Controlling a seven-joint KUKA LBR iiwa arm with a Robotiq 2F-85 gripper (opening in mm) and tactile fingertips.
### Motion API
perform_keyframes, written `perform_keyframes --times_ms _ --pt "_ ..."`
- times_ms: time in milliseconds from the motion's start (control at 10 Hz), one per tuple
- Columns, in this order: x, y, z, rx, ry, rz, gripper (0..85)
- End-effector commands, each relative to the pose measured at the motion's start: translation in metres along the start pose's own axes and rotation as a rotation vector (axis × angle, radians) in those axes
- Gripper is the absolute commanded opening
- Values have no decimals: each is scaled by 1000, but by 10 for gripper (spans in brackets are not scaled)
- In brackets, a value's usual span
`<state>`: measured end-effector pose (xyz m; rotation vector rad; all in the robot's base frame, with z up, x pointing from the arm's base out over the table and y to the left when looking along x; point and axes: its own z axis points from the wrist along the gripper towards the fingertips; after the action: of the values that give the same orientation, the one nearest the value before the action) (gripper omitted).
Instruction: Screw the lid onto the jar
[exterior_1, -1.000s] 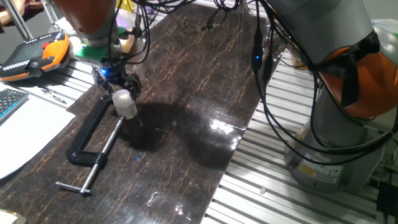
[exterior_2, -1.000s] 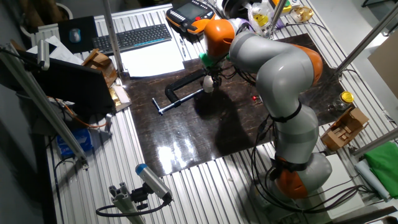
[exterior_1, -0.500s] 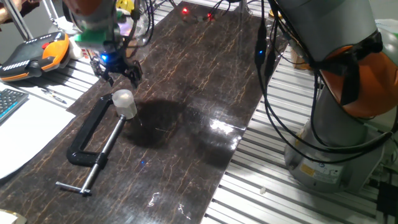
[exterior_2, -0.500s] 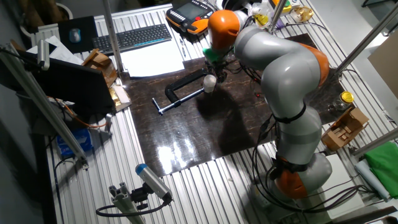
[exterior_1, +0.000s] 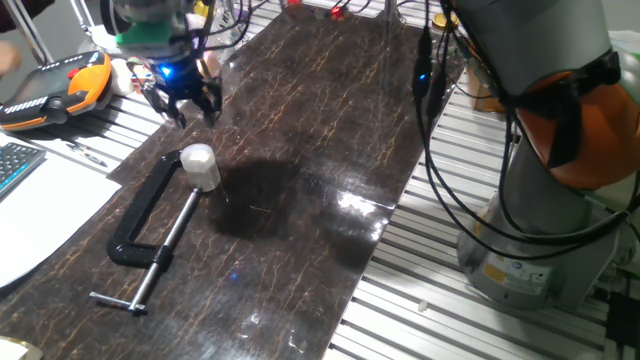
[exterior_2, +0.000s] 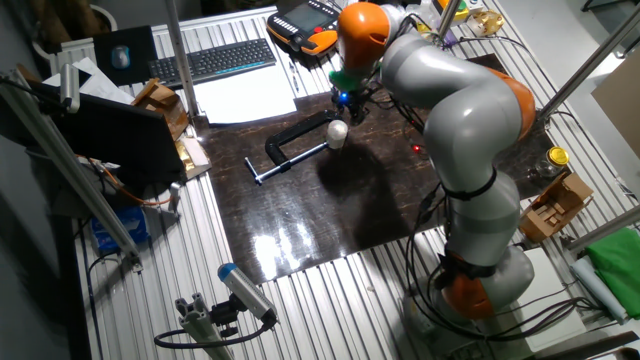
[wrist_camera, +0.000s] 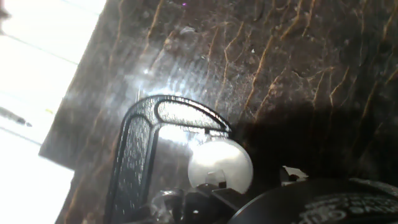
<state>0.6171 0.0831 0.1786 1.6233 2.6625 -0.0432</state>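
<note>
Above the jar (exterior_1: 199, 167), the end effector (exterior_1: 183, 103) hangs half closed and empty; confirm the lid (wrist_camera: 220, 163) sits level before withdrawing further.

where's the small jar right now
The jar, lid on top, stands on the dark mat by the black C-clamp, at its upper jaw; the gripper hangs above, apart.

Dark marbled sheet (exterior_1: 300, 150) with brown veins, glossy with lamp glare, laid over a ribbed aluminium worktop (exterior_2: 330, 300). Black keyboard (exterior_2: 215, 60) and white paper (exterior_2: 245, 98) at the far edge; orange-black teach pendant (exterior_1: 55, 88); green cloth (exterior_2: 612, 262) at one corner.
</note>
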Motion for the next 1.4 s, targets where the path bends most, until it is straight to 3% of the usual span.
perform_keyframes --times_ms 0,100,300,500,600,800,1000,1300 --pt "1 -2 -4 -3 -7 -281 493" --pt "2 -3 -8 -3 -17 -353 463" --pt "-1 -8 -9 -26 -29 -522 263" --pt "-9 -18 -10 -42 -45 -706 143" --pt "-11 -23 -10 -59 -37 -777 13" --pt "-8 -29 -14 -49 -26 -863 7" --pt "-6 -36 -18 -35 -23 -1048 7" --pt "-5 -40 -20 -67 -31 -1151 7"
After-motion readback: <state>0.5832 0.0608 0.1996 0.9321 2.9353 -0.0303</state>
